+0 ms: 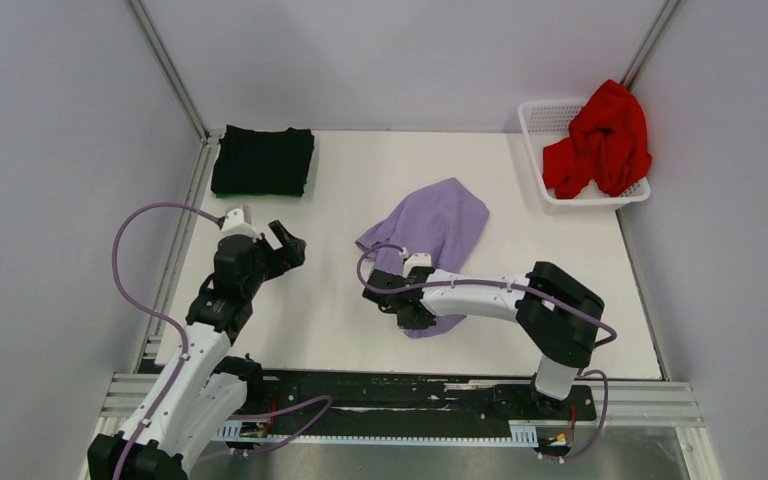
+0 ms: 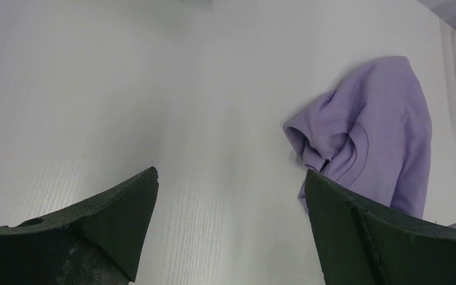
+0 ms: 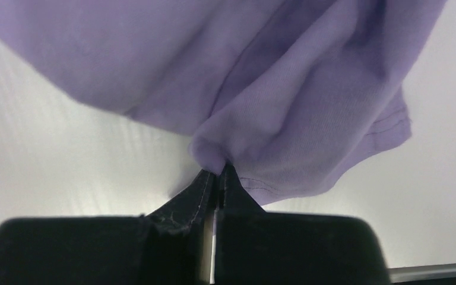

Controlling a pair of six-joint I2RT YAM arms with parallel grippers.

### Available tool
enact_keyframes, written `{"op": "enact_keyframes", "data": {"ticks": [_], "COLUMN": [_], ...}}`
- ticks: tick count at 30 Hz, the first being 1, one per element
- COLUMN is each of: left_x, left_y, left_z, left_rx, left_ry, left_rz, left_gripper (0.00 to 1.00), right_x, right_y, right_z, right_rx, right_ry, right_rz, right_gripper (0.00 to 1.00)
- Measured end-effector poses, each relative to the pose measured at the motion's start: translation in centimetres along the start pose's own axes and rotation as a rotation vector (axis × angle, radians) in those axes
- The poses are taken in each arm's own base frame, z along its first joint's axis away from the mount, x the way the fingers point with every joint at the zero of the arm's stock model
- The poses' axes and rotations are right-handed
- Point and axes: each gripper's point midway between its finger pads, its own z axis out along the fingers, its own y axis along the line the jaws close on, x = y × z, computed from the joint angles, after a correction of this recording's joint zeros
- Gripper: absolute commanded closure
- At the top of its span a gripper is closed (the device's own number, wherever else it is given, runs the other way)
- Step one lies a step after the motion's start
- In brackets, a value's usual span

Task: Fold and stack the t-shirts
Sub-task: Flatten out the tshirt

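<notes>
3 t-shirts show from above. The black t-shirt [image 1: 262, 160] lies folded at 11 o'clock on the table [image 1: 340, 300]. The red t-shirt [image 1: 600, 140] is heaped in the basket [image 1: 535, 115] at 1 o'clock, and the lavender t-shirt [image 1: 435, 225] lies crumpled near the centre. Its long axis runs from 7 o'clock to 1 o'clock, the narrower bunched end pointing toward the arms. The right gripper [image 1: 405, 315] sits at that near end. The left gripper [image 1: 263, 232] hangs at 9 o'clock, well apart from the cloth (probably waiting to take a second corner).

From the left wrist, its 2 fingers stand wide apart over bare table with nothing between them. The lavender t-shirt lies off at 2 o'clock, with the basket edge beyond.

From the right wrist, the 2 fingers are pressed together on a small pinch of lavender hem, and the rest of the cloth spreads away toward 12 o'clock. Gripping an edge like this, I judge, lets the arm draw the lavender t-shirt out flat before folding.
</notes>
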Motion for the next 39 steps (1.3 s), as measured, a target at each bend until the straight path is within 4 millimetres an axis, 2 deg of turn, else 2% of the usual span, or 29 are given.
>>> {"op": "enact_keyframes", "data": {"ticks": [2,4,9,12,14,16,21,24,26,29,33,39], "left_x": [0.0,0.1,1.7,3.4,4.3,5.2,7.2,7.8,8.2,8.8,10.1,13.0], "left_y": [0.0,-0.1,-0.6,-1.3,-1.9,-2.5,-4.1,-5.4,-6.3,-8.0,-10.4,-12.7], "left_z": [0.0,0.1,0.9,1.6,2.0,2.4,3.0,3.6,4.1,5.2,7.0,9.7], "left_rx": [0.001,0.006,0.038,0.080,0.111,0.137,0.188,0.217,0.234,0.258,0.283,0.281], "left_ry": [0.001,0.008,0.085,0.167,0.207,0.246,0.327,0.359,0.378,0.408,0.460,0.548], "left_rz": [0.000,-0.001,0.002,-0.003,-0.004,-0.002,0.004,0.013,0.024,0.044,0.076,0.128], "left_gripper": [0.00,0.00,0.00,0.00,0.00,0.00,0.00,0.00,0.00,0.00,0.03,0.22], "right_x": [-0.7,-2.2,-8.7,-12.7,-14.5,-15.4,-15.5,-14.7,-14.0,-13.2,-13.1,-13.3], "right_y": [-1.2,-2.5,-5.8,-9.7,-12.6,-15.9,-23.5,-26.3,-27.5,-28.3,-28.3,-27.4], "right_z": [0.1,-0.5,-3.5,-4.5,-5.0,-5.6,-8.8,-10.4,-10.7,-10.6,-9.7,-7.8], "right_rx": [0.026,0.041,0.037,0.082,0.121,0.159,0.200,0.204,0.212,0.227,0.241,0.264], "right_ry": [-0.024,-0.069,-0.247,-0.337,-0.382,-0.422,-0.553,-0.624,-0.649,-0.656,-0.638,-0.580], "right_rz": [0.008,0.030,0.180,0.317,0.399,0.485,0.691,0.775,0.804,0.812,0.777,0.712], "right_gripper": [1.00,1.00,1.00,1.00,1.00,1.00,1.00,1.00,1.00,1.00,1.00,1.00]}}
